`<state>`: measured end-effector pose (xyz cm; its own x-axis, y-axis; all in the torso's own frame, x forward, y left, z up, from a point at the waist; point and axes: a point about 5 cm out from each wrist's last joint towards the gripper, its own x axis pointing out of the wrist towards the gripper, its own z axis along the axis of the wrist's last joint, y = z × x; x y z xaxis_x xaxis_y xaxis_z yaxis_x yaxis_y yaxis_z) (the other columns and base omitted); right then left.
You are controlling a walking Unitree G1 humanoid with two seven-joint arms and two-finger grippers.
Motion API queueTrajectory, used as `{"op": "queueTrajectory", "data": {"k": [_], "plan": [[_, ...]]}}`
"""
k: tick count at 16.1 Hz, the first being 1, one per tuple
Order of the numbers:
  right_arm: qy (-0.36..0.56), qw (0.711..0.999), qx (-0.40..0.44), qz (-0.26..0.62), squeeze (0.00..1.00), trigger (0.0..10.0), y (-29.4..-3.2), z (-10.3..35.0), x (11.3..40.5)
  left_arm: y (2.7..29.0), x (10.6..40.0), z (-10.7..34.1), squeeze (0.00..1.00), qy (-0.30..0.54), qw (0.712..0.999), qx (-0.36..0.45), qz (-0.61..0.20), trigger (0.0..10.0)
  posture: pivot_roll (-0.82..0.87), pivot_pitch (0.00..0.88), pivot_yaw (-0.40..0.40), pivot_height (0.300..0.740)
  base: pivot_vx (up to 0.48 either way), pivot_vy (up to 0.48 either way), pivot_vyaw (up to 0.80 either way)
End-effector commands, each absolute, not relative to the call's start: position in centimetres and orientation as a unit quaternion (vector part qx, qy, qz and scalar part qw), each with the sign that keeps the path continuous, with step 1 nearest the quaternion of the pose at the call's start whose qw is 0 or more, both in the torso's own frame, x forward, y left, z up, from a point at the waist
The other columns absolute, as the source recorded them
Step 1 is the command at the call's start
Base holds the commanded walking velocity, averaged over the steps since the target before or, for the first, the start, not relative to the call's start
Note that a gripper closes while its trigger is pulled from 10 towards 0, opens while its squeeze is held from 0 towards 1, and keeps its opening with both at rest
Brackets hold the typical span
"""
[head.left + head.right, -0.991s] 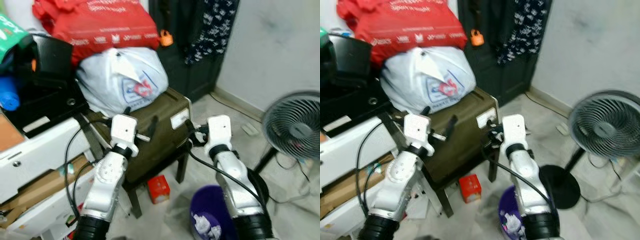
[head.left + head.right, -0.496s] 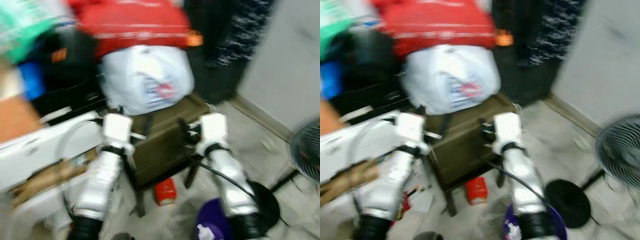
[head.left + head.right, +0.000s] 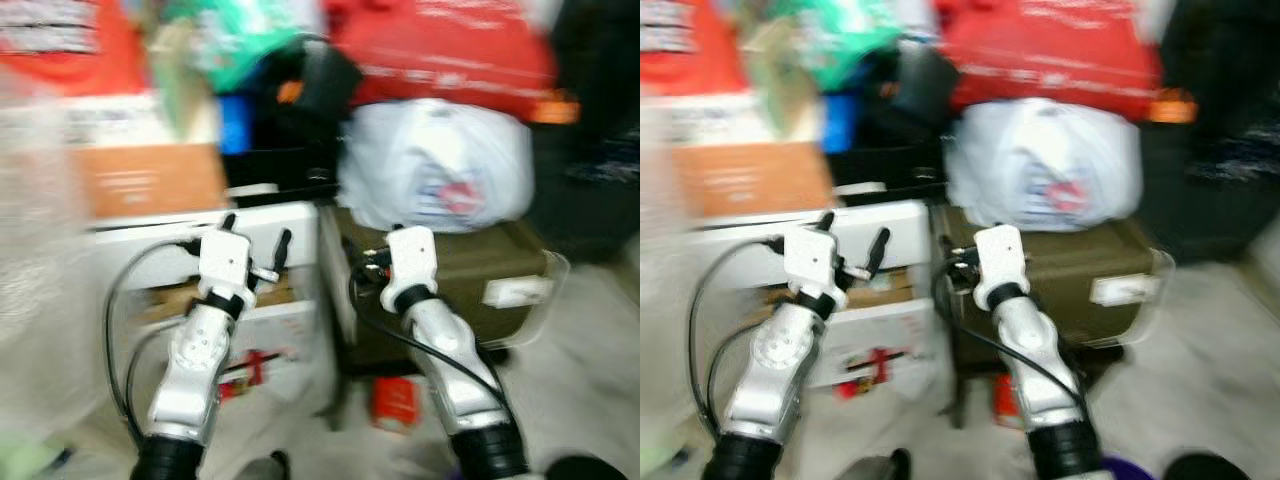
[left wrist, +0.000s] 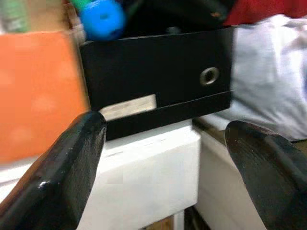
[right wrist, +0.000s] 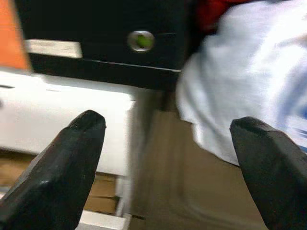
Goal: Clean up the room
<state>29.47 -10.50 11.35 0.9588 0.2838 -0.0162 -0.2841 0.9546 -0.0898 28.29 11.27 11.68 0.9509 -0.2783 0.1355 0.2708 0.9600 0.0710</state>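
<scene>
The head views are blurred. My left gripper [image 3: 255,232] is raised in front of a white cabinet [image 3: 290,225], open and holding nothing. My right gripper [image 5: 168,122] is raised beside it, open and empty too, in front of an olive green case [image 3: 470,285]. A white plastic bag [image 3: 435,165] lies on that case with a red bag [image 3: 440,45] on top. Above the cabinet is a black box [image 4: 153,72] with a round metal fitting. An orange box [image 3: 150,180] stands to its left, and a blue object [image 4: 100,12] sits above.
A small red carton [image 3: 395,400] lies on the pale floor under the olive case. Green and red bags are piled high at the upper left. Cardboard fills the cabinet's lower shelf [image 3: 175,300]. Black cables loop from both wrists.
The camera has swung to the left, so the fan's head has left the picture and the purple bin has almost left it. Both arms keep the same raised pose, fingers still apart.
</scene>
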Motion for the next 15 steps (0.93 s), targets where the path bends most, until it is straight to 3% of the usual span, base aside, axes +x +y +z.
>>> {"op": "queueTrajectory", "data": {"k": [1, 13, 15], "plan": [[-0.005, 0.989, -0.038, 0.144, 0.0, 10.0, -10.3, 11.6, 29.6, 11.2, 28.3, 11.8, 0.0, -0.072, 0.987, 0.032, -0.143, 10.0, -0.03, 0.0, -0.013, 0.74, 0.0, 0.0, 0.8], [-0.021, 0.992, -0.016, 0.126, 0.0, 10.0, -9.6, 12.4, 31.5, 11.8, 28.9, 12.1, 0.0, -0.07, 0.991, 0.019, -0.116, 10.0, -0.02, 0.0, 0.005, 0.74, 0.0, 0.0, 0.8], [-0.027, 0.993, -0.024, 0.115, 0.0, 10.0, -10.6, 12.5, 30.7, 12.8, 28.0, 12.0, 0.0, -0.07, 0.991, 0.041, -0.105, 10.0, -0.03, 0.0, 0.004, 0.74, 0.0, 0.0, 0.8]]}}
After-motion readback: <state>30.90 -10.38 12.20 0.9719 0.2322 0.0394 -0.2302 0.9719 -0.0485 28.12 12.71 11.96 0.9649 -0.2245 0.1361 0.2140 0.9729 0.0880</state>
